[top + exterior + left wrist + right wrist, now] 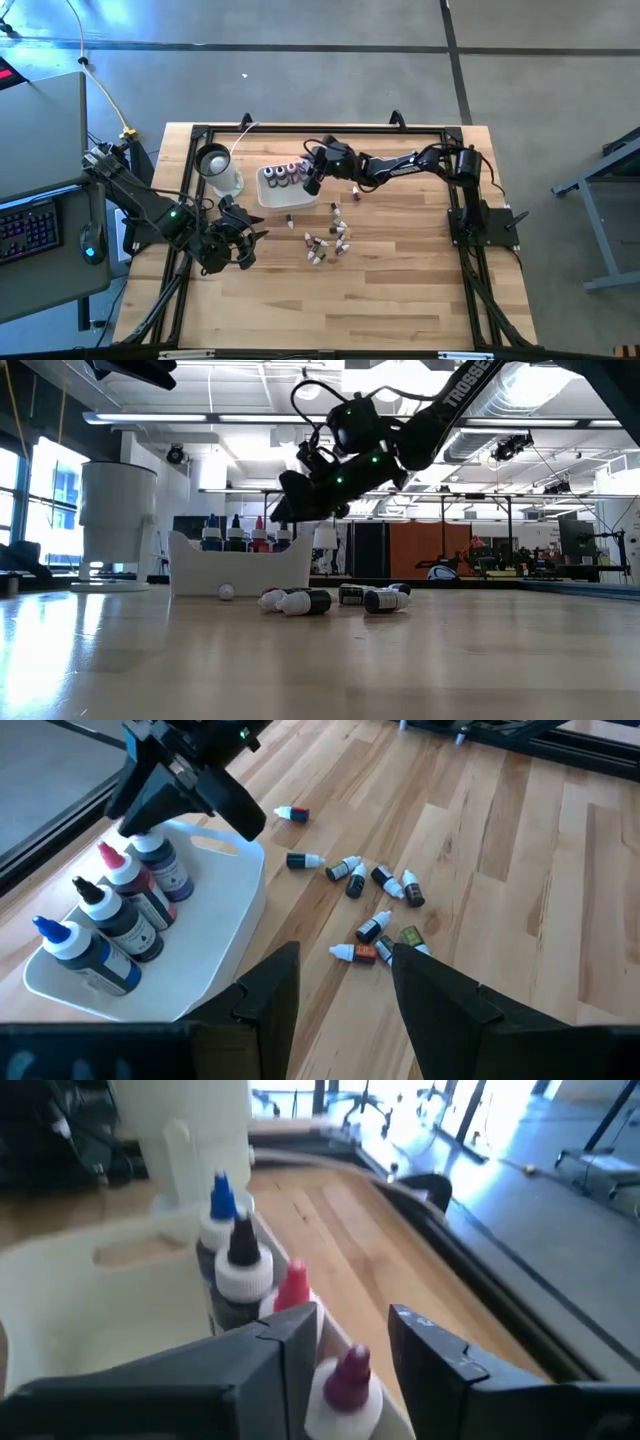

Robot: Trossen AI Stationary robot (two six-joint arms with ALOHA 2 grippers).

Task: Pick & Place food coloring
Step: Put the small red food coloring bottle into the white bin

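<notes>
Four food coloring bottles (120,910) with blue, black, red and purple tips stand upright in the white tray (272,197). Several tiny bottles (326,241) lie on their sides on the wood, right of and nearer than the tray. My right gripper (355,1342) hangs open over the tray's right end, its fingers on either side of the purple-tipped bottle (347,1375). I see no touch there. My left gripper (345,1010) is open above the table, left of the pile and near the tray's near edge.
A tall white cup (220,166) stands just left of the tray. One red-bodied bottle (354,190) lies alone under the right arm, and a dark one (290,219) lies by the tray's near edge. The near half of the table is bare wood (380,300).
</notes>
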